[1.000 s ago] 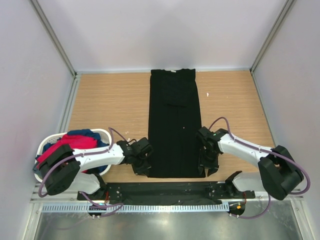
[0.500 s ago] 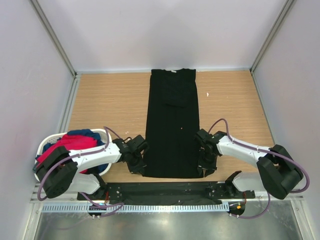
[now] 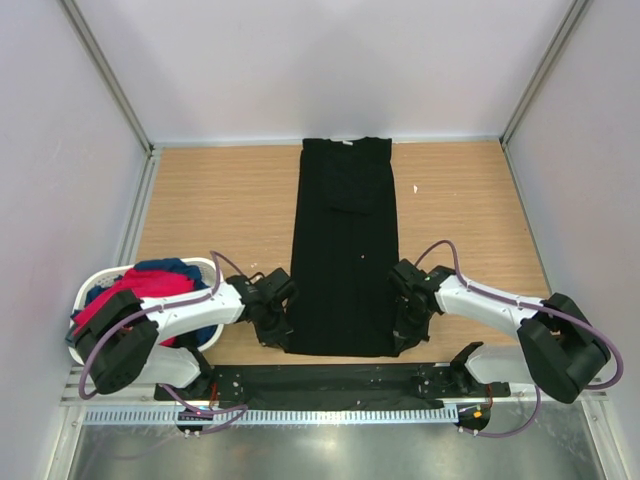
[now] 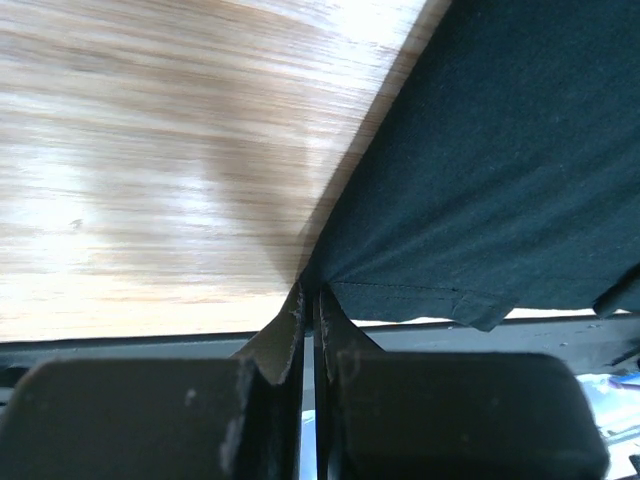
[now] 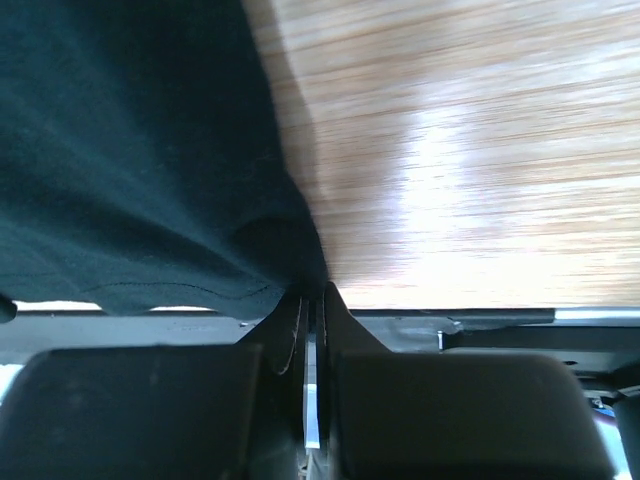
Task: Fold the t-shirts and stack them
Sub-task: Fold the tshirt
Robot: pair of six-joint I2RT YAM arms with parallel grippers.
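The black t-shirt (image 3: 345, 240) lies folded into a long strip down the middle of the wooden table, its collar at the far edge. My left gripper (image 3: 281, 322) is shut on the near left hem corner of the black t-shirt (image 4: 480, 170). My right gripper (image 3: 404, 324) is shut on the near right hem corner of the same shirt (image 5: 130, 170). Both corners are lifted slightly off the wood. Red and blue t-shirts (image 3: 150, 283) lie bundled in the basket at the left.
The white oval basket (image 3: 92, 285) stands at the near left beside my left arm. A black strip (image 3: 330, 382) runs along the table's near edge. Grey walls close in the sides and back. A small white speck (image 3: 416, 187) lies right of the shirt.
Both grippers have moved a little to the left, and the shirt's near hem has shifted the same way. The rest of the shirt has stayed in place.
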